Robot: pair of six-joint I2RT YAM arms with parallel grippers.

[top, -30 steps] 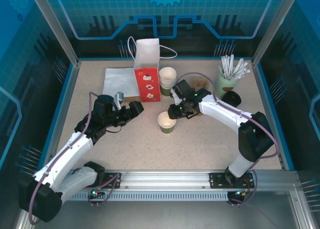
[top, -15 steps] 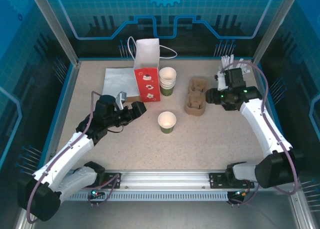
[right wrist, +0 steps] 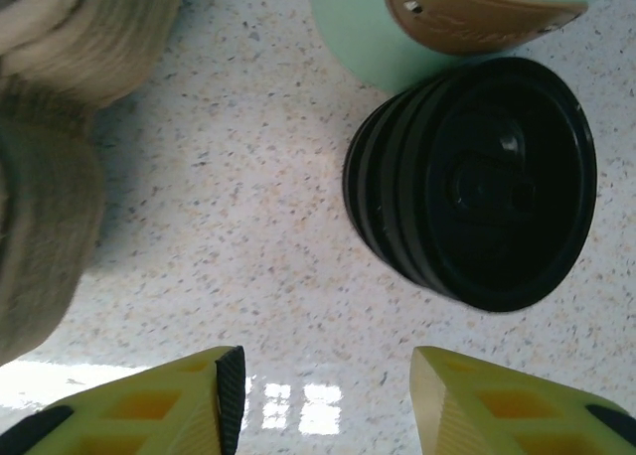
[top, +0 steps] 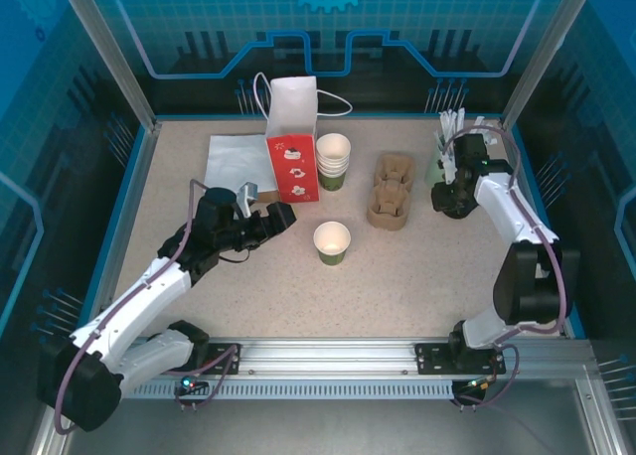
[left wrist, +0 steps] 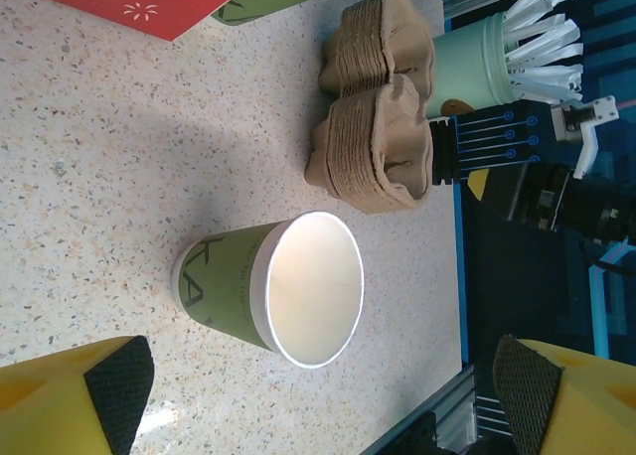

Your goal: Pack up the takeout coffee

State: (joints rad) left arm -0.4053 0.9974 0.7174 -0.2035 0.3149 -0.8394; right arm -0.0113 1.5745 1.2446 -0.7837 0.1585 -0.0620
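The takeout coffee cup [top: 332, 242] carries dark letters on its side that read "KA" in the left wrist view; the rest of the print curves out of sight. It is a small paper cup [left wrist: 268, 296], green outside with a white rim and a white, empty inside. It stands upright and uncovered near the middle of the speckled worktop [top: 397, 276], touching nothing.

The red paper bag [top: 293, 167] stands upright toward the far edge, beyond the cup and slightly to its left. It has white flower-like marks on the red panel but no writing I can read. A stack of matching cups [top: 334, 160] stands just beside the bag's right side. A pile of brown pulp cup carriers [top: 390, 192] lies to the right of the stack.

The left gripper [top: 260, 209] hangs well above the worktop just left of the cup. Its jaws are spread wide and hold nothing, with the cup ahead of its fingertips [left wrist: 109, 376].

Near the right edge, the right gripper [right wrist: 323, 405] points down with its jaws parted over bare worktop. A stack of black lids [right wrist: 477, 182] lies just ahead, against the pale-green pot [right wrist: 378, 28]. The pot's tan label patch is too blurred to read.
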